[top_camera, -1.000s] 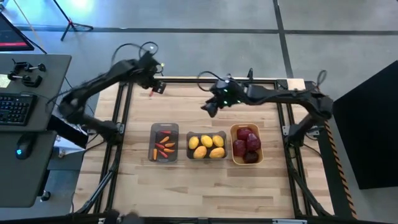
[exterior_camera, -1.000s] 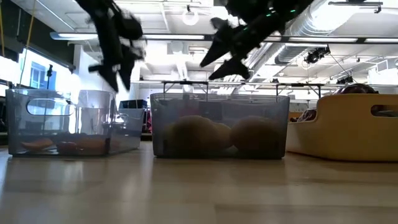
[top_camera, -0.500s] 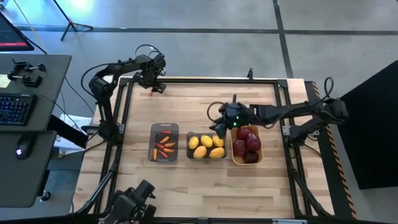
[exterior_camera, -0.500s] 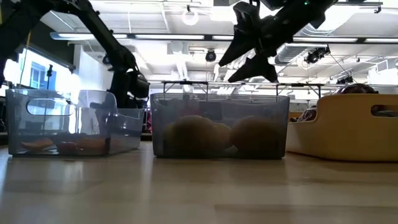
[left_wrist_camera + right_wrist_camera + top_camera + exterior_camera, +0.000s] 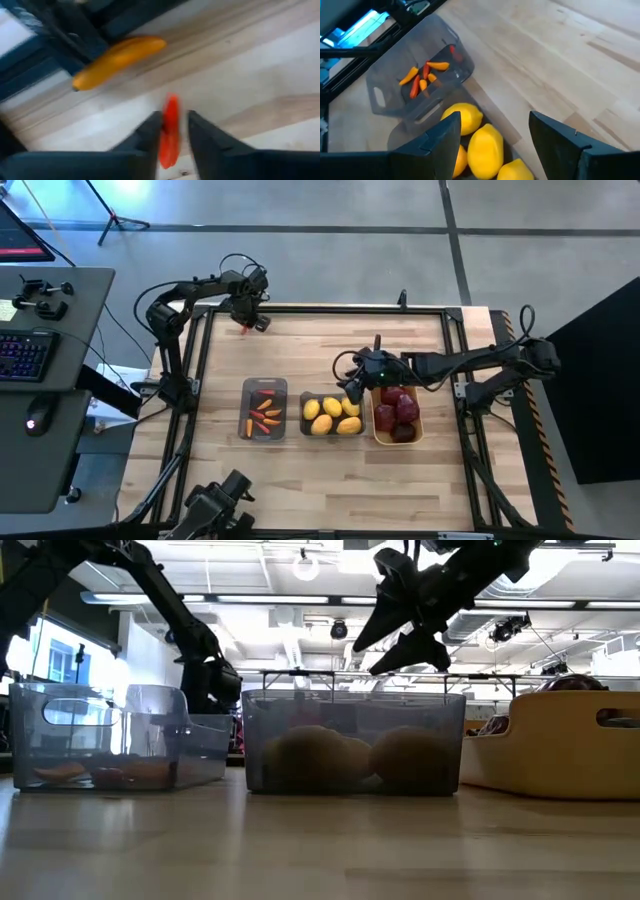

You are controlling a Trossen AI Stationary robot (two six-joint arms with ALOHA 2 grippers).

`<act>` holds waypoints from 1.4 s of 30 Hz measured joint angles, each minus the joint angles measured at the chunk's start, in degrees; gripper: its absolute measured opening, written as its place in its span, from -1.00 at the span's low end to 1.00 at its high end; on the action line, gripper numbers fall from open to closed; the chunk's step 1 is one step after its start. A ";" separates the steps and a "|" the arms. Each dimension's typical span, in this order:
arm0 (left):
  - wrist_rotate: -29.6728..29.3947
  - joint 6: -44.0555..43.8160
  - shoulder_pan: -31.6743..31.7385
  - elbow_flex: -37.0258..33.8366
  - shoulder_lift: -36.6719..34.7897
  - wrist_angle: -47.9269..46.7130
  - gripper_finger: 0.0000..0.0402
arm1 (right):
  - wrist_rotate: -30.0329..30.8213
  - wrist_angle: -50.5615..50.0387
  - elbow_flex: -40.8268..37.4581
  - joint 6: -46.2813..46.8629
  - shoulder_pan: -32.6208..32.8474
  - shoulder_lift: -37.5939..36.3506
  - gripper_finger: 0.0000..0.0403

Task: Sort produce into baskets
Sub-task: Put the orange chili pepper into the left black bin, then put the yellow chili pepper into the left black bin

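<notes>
I'm working in a robotics lab or workshop. My wooden table (image 5: 320, 470) sits in a black metal frame (image 5: 190, 370) on a bare grey concrete floor (image 5: 330, 205). Just beside the table, on my left side, there's a grey desk (image 5: 50, 360) carrying a keyboard (image 5: 22, 355) and mouse (image 5: 36, 420). Looking level across the table, I see exposed silver ductwork (image 5: 545, 585) and strip lights (image 5: 270, 600) on an open industrial ceiling.

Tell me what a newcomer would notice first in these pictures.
Three bins in a row mid-table: red-orange peppers on the left, lemons in the middle, dark red apples in the orange-yellow bin. At the far left corner, the left hand closes around a red pepper.
</notes>
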 joint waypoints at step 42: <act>5.38 -48.49 -59.90 -26.01 -52.23 8.28 -0.23 | 3.25 -10.56 0.00 -18.05 -5.95 -3.85 0.10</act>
